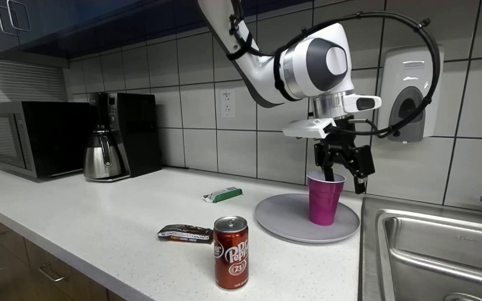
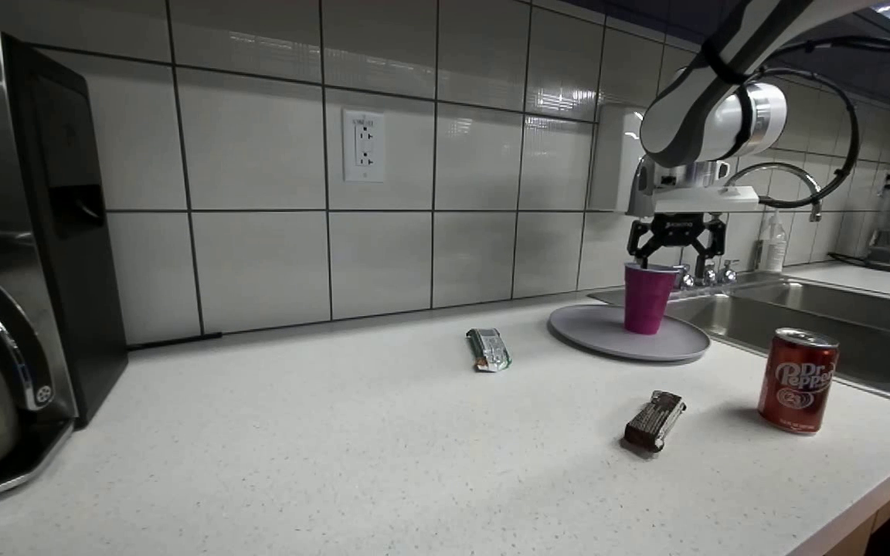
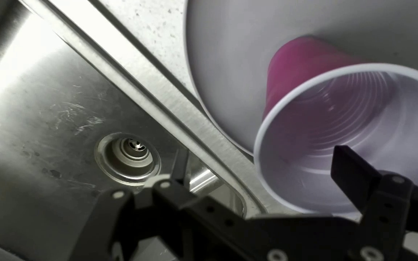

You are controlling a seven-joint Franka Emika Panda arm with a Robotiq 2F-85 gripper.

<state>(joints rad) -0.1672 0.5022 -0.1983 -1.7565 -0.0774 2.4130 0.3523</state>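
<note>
- White bench (image 2: 321, 471) is filling the foreground.
- Steel sink (image 3: 67, 123) is adjoining it.
- Grey plate (image 1: 283, 217) is lying on the bench beside the sink.
- My fingers (image 3: 354, 174) are standing wide apart, one hanging just within the mouth of the magenta cup (image 1: 324, 205), the other outside it.
- That cup is standing upright on the plate.
- Red can (image 1: 231, 253) is standing on the bench.
- Brown bar (image 1: 185, 233) is lying near it, green bar (image 1: 225, 195) farther off.
</note>
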